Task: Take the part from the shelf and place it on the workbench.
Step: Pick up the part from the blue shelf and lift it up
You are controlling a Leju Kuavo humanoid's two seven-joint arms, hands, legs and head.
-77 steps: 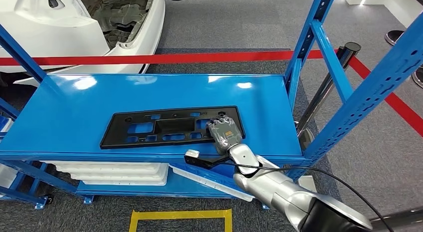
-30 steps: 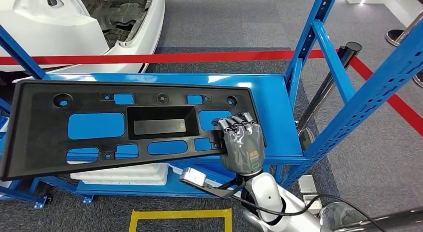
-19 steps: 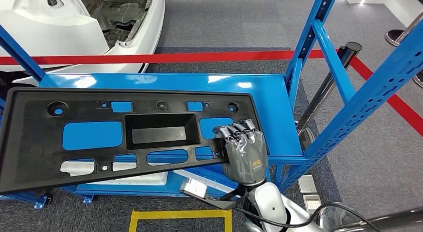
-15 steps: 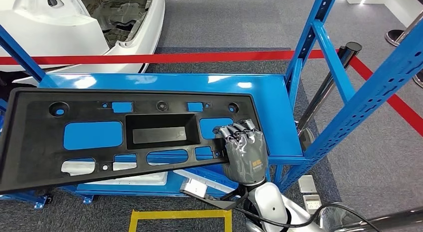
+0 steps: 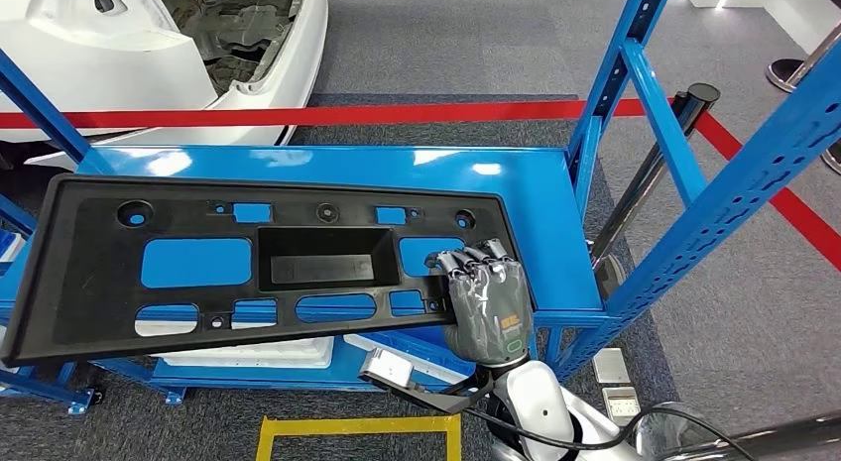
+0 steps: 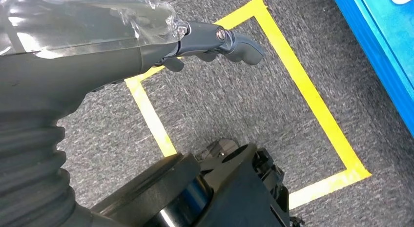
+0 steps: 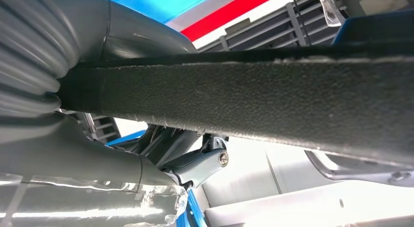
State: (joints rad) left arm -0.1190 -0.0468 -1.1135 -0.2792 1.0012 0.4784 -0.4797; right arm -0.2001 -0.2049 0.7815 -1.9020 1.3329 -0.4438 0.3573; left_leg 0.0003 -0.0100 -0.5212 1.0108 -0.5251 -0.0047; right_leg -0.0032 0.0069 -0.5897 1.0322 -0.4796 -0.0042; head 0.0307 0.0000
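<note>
Head view: the part (image 5: pixel 248 268), a long flat black panel of matte, grainy plastic with rounded cut-outs, small round holes and a deep rectangular recess in its middle, is held tilted above the blue shelf (image 5: pixel 540 218), its left end out past the shelf's left side and its near edge out beyond the shelf's front lip. The right hand (image 5: pixel 486 302) grips the part at its right end, dark fingers curled over the near edge beside a cut-out. To the right, slanted perforated blue uprights (image 5: pixel 734 188) stand close to the hand; a red barrier tape (image 5: pixel 397 113) runs across behind the shelf, with a white car body (image 5: pixel 149 55) at far left. White moulded pieces (image 5: pixel 248 354) lie on the lower shelf level. Open grey carpet (image 5: pixel 159 426) lies in front, marked with a yellow tape outline (image 5: pixel 357 426).

Left wrist view: the left hand (image 6: pixel 215 41) hangs over the grey carpet and yellow tape outline with nothing in it, its smooth grey fingers open. A blue shelf edge lies at one corner.

Right wrist view: the part's rough, pebbled black edge (image 7: pixel 244 97) crosses the picture, clamped against the ribbed grey hand, with one finger (image 7: pixel 200 166) underneath it.
</note>
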